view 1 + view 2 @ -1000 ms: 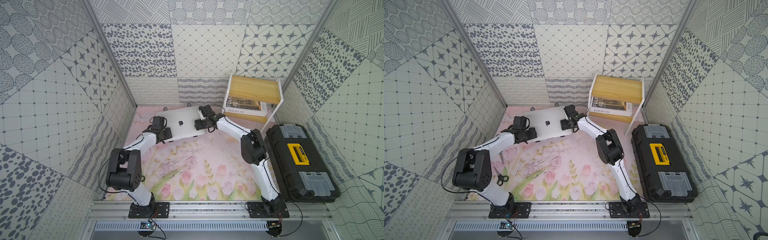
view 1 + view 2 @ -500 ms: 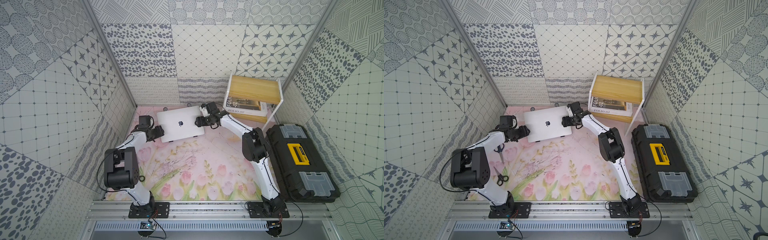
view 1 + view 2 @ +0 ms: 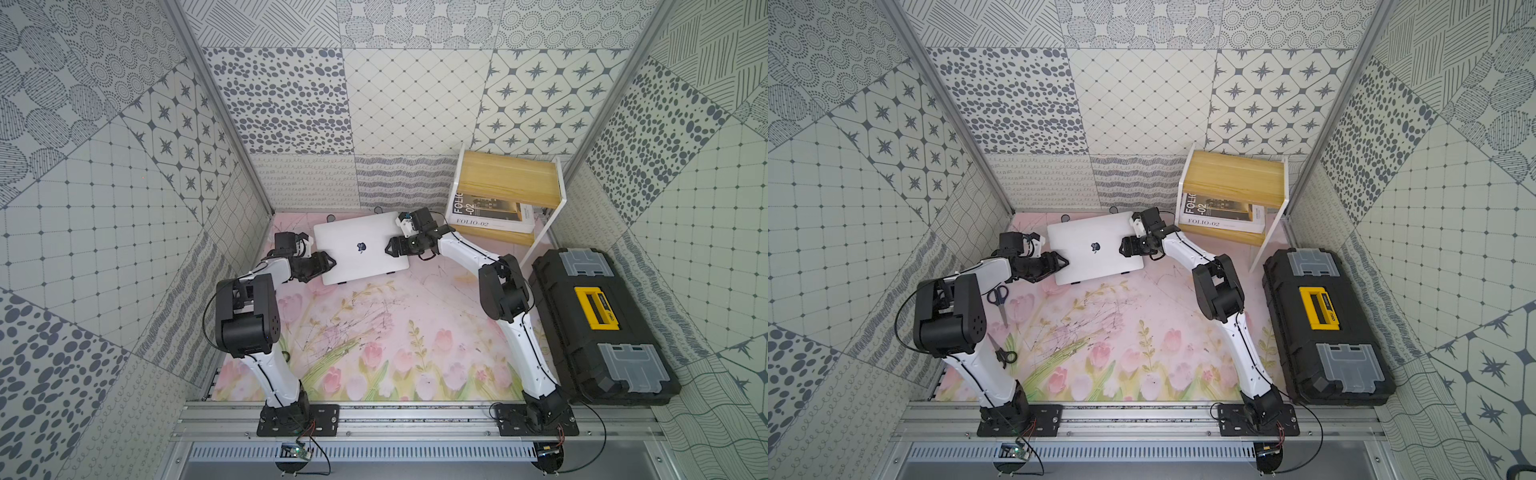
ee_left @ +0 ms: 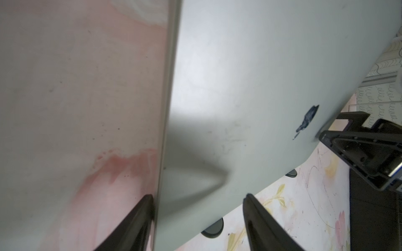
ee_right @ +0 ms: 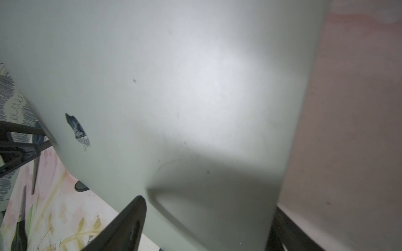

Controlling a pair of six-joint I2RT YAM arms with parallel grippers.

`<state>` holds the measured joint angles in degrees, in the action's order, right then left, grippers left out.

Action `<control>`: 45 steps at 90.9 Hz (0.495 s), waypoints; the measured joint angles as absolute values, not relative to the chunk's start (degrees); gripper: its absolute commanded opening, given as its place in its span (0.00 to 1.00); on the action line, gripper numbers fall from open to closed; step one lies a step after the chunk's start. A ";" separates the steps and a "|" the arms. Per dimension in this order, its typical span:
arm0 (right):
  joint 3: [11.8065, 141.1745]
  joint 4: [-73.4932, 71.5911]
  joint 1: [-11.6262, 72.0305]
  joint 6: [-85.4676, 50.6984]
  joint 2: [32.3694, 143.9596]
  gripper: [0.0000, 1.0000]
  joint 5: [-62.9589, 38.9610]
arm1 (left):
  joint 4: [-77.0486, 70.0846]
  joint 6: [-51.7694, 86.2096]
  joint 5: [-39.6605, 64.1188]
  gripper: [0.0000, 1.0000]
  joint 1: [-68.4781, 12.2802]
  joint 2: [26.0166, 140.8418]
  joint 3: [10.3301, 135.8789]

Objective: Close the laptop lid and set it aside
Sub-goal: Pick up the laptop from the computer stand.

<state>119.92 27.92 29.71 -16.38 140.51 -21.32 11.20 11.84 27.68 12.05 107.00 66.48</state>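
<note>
The laptop (image 3: 359, 257) lies flat at the far end of the desk (image 3: 374, 332), a little left of the middle and slightly askew, with its right side farther back. Its lid (image 3: 1084, 241) is fully down, and the dark logo (image 3: 361, 247) faces up in both top views. A dark round pad (image 4: 214, 228) shows beneath its near edge. My left gripper (image 3: 330, 263) is at the laptop's left edge, close to the near corner. In the left wrist view its jaws are spread well apart (image 4: 198, 195): one finger (image 4: 139, 219) is right against the edge on the desk side and the other finger (image 4: 261, 219) is by the near edge. It has hold of nothing. My right gripper (image 3: 388, 248) reaches in from the right at the laptop's right edge, roughly level with the logo. Its jaws are also wide apart (image 5: 208, 203) and nothing is clamped between them; I cannot tell whether the tips touch the metal. To the right, by the far wall, a wooden shelf (image 3: 507, 178) has a book (image 3: 490, 218) beneath its top. A black toolbox (image 3: 598, 328) with a yellow handle lies along the desk's right side. In a top view, two pairs of scissors (image 3: 998, 297) (image 3: 1005, 355) lie on the left beside my left arm.
</note>
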 measured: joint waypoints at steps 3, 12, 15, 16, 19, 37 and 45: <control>120.01 27.62 29.58 -16.47 140.53 0.80 -22.00 | 11.20 11.60 28.29 0.67 12.12 107.53 66.76; 120.03 26.92 29.32 -16.80 140.53 0.77 -23.29 | 11.33 10.96 29.23 0.62 12.14 109.06 67.85; 120.03 26.81 29.17 -16.97 140.62 0.75 -23.68 | 11.42 10.79 29.58 0.61 12.19 109.62 68.27; 120.03 26.74 29.15 -17.10 140.62 0.75 -23.83 | 11.44 10.70 29.71 0.61 12.21 109.82 68.42; 120.03 26.59 29.15 -17.26 140.64 0.73 -24.14 | 11.49 10.52 29.95 0.59 12.23 110.28 68.73; 119.44 25.02 28.21 -18.20 140.64 0.64 -24.86 | 11.94 9.23 31.68 0.49 12.29 111.35 69.56; 117.91 22.81 27.68 -18.83 140.51 0.60 -25.34 | 12.03 8.84 32.64 0.47 12.40 111.35 69.56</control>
<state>117.91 22.81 27.68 -18.83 140.51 -25.34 12.03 8.84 32.64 12.40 111.35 69.56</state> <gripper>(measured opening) 0.620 0.485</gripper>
